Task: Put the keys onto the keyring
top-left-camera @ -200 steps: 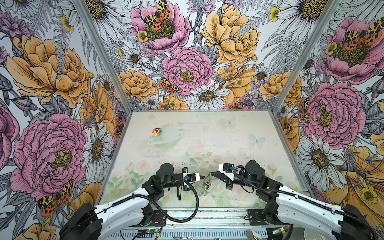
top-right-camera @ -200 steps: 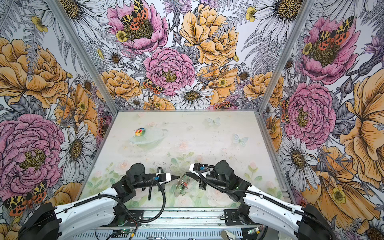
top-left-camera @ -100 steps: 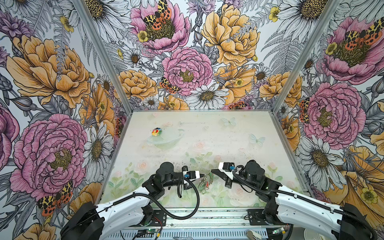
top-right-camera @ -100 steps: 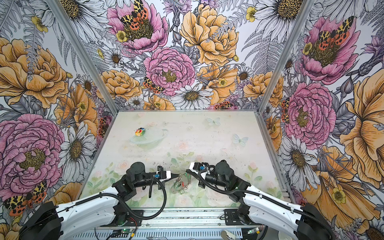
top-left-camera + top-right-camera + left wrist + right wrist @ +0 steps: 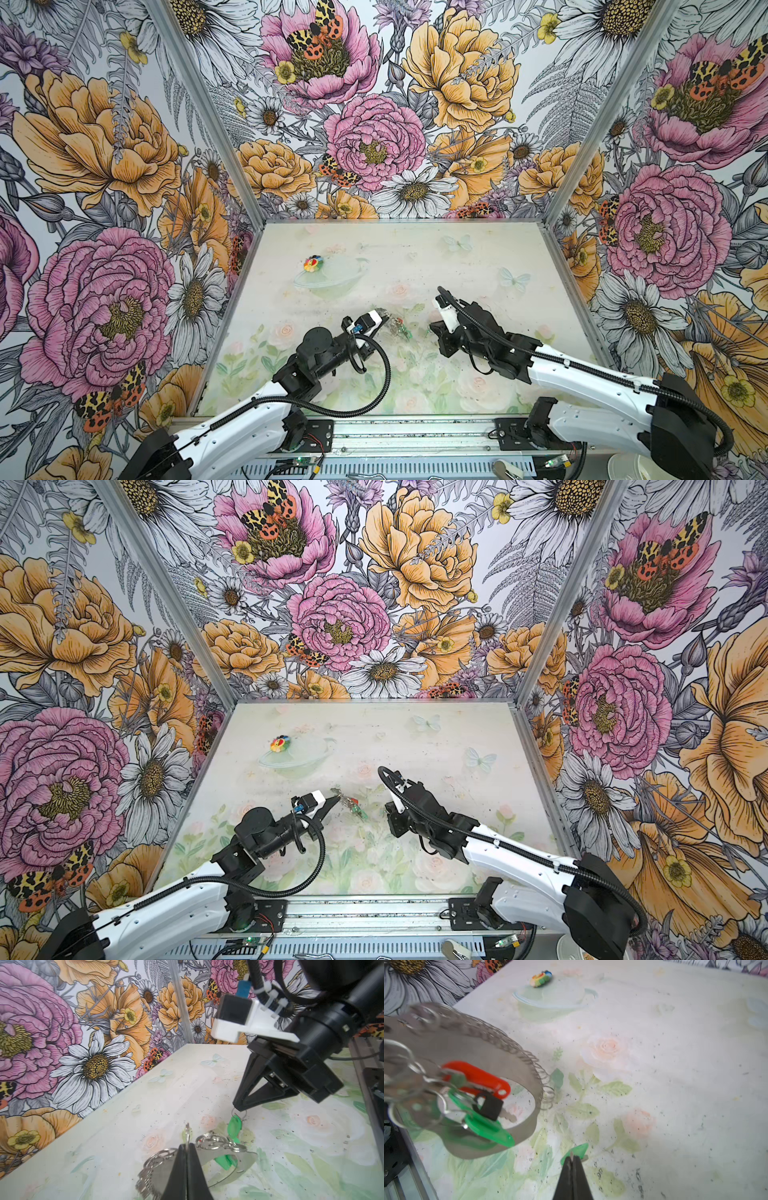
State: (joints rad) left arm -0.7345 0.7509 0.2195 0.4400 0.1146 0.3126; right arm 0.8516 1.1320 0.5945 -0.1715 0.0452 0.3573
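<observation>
Keyring (image 5: 483,1047) stiff, light, fringe loops springy; left gripper (image 5: 187,1148) clamped on one loop. Right gripper (image 5: 572,1157) pinches green key (image 5: 234,1126) near head: thin, slick, may swivel

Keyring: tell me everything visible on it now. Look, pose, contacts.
The keyring is a flat grey, metal-looking oval band with a large central hole, its outer edge fringed with small silver wire loops. It hangs tilted, apparently lifted off the table, near its front middle. The left gripper, shut, pinches one edge loop. A red tag, a green tag and a black-headed key dangle from its rings across the hole. The right gripper, shut on a separate green key, is clear of it.
</observation>
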